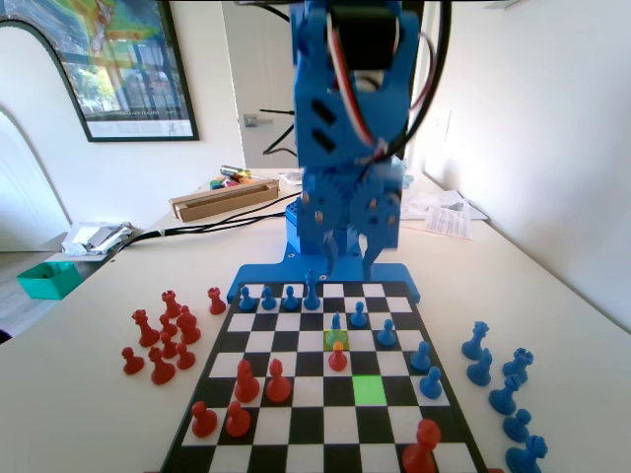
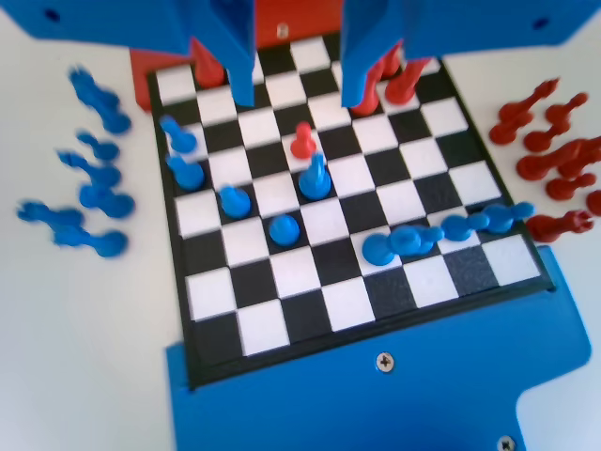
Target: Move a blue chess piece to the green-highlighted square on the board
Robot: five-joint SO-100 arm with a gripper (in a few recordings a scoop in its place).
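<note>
The green-highlighted square [image 1: 369, 389] glows on the board [image 1: 325, 424], bare, two rows nearer the camera than a duller yellow-olive square [image 1: 337, 341]. A blue chess piece, one with a pointed top [image 1: 337, 322], stands at that yellow square, with a red pawn [image 1: 338, 357] just in front of it. In the wrist view the same blue piece [image 2: 315, 177] and red pawn [image 2: 302, 141] lie below the gap between the jaws. My gripper [image 1: 347, 264] hangs open above the board's far rows, well above the blue piece and holding nothing. Its jaws stand only part open in the wrist view [image 2: 299, 99].
Other blue pieces [image 1: 386, 333] dot the board's right side, and a blue row [image 1: 291, 296] lines its far edge. Red pieces [image 1: 261, 382] stand on the near left. Spare red pieces [image 1: 163, 335] lie off the board at left, spare blue ones [image 1: 503, 379] at right.
</note>
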